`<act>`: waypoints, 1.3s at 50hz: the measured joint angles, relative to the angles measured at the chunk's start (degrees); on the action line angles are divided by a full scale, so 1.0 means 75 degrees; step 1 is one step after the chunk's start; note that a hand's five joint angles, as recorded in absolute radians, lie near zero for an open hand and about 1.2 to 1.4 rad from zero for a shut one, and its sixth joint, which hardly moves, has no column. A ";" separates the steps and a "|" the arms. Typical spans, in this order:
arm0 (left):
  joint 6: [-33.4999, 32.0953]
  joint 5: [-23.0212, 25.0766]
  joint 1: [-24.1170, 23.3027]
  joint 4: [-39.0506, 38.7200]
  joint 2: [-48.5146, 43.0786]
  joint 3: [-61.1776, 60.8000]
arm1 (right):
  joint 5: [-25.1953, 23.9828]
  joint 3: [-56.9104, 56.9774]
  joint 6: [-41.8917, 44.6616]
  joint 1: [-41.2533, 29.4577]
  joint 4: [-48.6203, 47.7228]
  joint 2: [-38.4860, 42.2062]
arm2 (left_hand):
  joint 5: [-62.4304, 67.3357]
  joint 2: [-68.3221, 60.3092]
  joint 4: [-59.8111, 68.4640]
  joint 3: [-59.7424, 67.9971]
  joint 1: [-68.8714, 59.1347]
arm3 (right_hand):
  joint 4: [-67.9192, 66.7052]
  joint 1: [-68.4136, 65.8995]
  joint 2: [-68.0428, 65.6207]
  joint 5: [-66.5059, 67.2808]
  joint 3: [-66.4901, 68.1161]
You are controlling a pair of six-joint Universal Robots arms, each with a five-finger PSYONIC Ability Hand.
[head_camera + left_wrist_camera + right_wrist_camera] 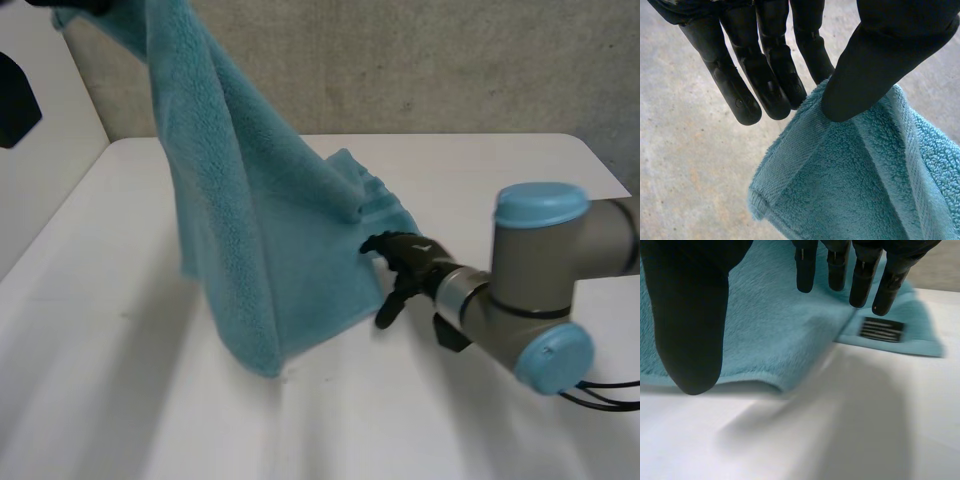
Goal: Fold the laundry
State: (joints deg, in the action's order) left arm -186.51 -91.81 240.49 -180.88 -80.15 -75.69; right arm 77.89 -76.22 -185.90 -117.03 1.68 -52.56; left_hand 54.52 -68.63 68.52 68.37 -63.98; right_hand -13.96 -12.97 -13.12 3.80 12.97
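Observation:
A teal towel (250, 230) hangs from high at the back left, and its lower end rests bunched on the white table (120, 400). My left hand (765, 75) pinches the towel (850, 185) near a hemmed corner, with the thumb (875, 65) pressed onto the cloth against the fingers. My right hand (405, 262) hovers low by the towel's right edge on the table. Its fingers (855, 275) and thumb (690, 315) are spread apart and hold nothing. Under them lies the towel (770, 325), with a black label (881, 330) just past the fingertips.
A grey wall (450, 60) stands behind the table. A dark part of my raised left arm shows against a white panel at the far left. My right arm's grey joint (540, 290) stands over the table's right side. Bare tabletop (400, 420) stretches along the front.

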 measured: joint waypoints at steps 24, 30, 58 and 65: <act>0.0035 0.0334 -0.0054 0.0016 0.0797 -0.0645 | 0.0264 0.1779 0.0618 -0.0302 -0.0177 -0.0380 | -0.0001 -0.0002 0.0002 0.0001 0.0000 | 0.0080 0.0157 0.0000 0.0000 -0.0090; 0.0064 0.0823 -0.0156 0.0012 0.1216 -0.1149 | -0.1557 0.3577 0.1139 -0.0143 0.0688 0.0776 | 0.0000 -0.0003 0.0003 0.0001 0.0000 | 0.0079 0.0157 0.0000 -0.0001 -0.0089; 0.0030 0.1543 0.1302 -0.1341 -0.0440 -0.1268 | 0.0802 0.4538 0.1557 0.0428 0.1420 0.0115 | -0.0001 -0.0005 0.0005 0.0002 0.0000 | -0.7224 -0.5613 -0.7238 0.6948 0.7268; 0.0014 0.2282 0.1634 -0.2204 -0.1995 -0.1270 | 0.1013 0.0566 0.2620 0.0220 0.0285 -0.2400 | -0.0001 -0.0006 0.0004 0.0002 0.0000 | -0.7251 -0.5613 -0.7238 0.6977 0.7298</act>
State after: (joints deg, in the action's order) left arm -186.41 -74.69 252.75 -197.41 -95.12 -85.22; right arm 85.48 -71.97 -166.25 -115.38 3.81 -70.56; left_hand 54.52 -68.68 68.55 68.39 -63.98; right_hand -68.34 -55.07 -67.41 56.13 67.70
